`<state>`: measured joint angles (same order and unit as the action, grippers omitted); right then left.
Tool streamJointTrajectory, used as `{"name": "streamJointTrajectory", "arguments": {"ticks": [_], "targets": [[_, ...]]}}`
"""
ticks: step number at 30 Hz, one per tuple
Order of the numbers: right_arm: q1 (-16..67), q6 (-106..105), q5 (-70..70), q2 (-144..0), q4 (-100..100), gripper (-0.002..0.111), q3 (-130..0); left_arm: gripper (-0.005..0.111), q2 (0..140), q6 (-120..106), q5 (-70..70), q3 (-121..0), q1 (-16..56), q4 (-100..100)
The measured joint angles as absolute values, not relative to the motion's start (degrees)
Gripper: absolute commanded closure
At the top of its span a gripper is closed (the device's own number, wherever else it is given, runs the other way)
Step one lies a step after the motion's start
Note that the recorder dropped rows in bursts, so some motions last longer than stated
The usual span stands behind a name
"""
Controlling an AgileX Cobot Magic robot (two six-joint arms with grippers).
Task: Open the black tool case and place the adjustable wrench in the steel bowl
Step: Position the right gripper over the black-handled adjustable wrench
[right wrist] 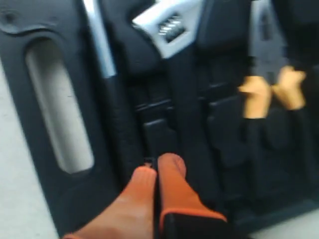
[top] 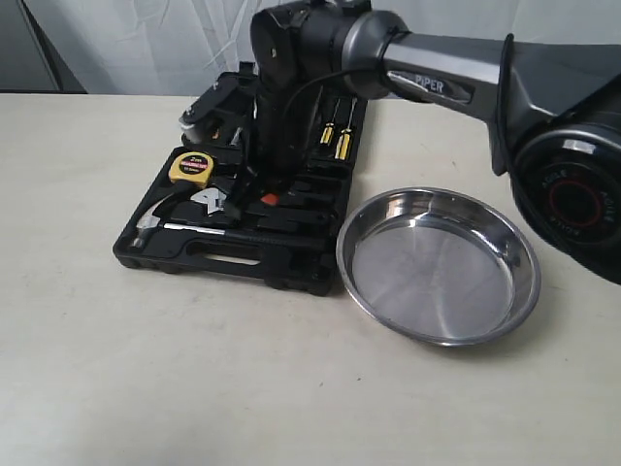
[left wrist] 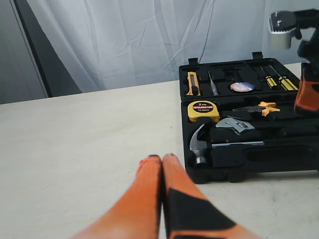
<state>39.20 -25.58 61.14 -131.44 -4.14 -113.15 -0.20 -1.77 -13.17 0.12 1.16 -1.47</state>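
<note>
The black tool case (top: 194,254) lies open on the table, its lid flat behind it. The adjustable wrench (top: 212,201) rests in its recess, silver head beside the hammer, black handle running toward the bowl. My right gripper (right wrist: 157,167) is shut and hangs low over the case, its fingertips just beside the wrench's (right wrist: 167,25) black handle, near its lower end. The steel bowl (top: 437,272) stands empty to the right of the case. My left gripper (left wrist: 162,158) is shut with nothing in it, over bare table left of the case (left wrist: 259,159). The wrench (left wrist: 234,124) also shows there.
In the case lie a hammer (top: 150,225), a yellow tape measure (top: 191,167), orange-handled pliers (right wrist: 271,89) and yellow screwdrivers (top: 340,136). The right arm (top: 437,83) reaches over the case from the right. White curtains hang behind the table.
</note>
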Motion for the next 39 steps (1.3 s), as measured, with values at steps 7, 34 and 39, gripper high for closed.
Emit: {"name": "streamJointTrajectory", "arguments": {"ticks": [7, 34, 39], "targets": [[38.97, -17.56, 52.39, -130.98, 6.83, 0.109, -116.33, 0.106, -0.20, -1.77, -13.17, 0.12, 1.16, -1.47], [39.19, -27.86, 50.80, -130.98, -4.70, 0.105, -116.41, 0.106, -0.20, -1.77, -13.17, 0.12, 1.16, -1.47], [39.19, -27.86, 49.97, -134.83, -4.70, 0.064, -116.54, 0.106, -0.20, -1.77, -13.17, 0.12, 1.16, -1.47]]}}
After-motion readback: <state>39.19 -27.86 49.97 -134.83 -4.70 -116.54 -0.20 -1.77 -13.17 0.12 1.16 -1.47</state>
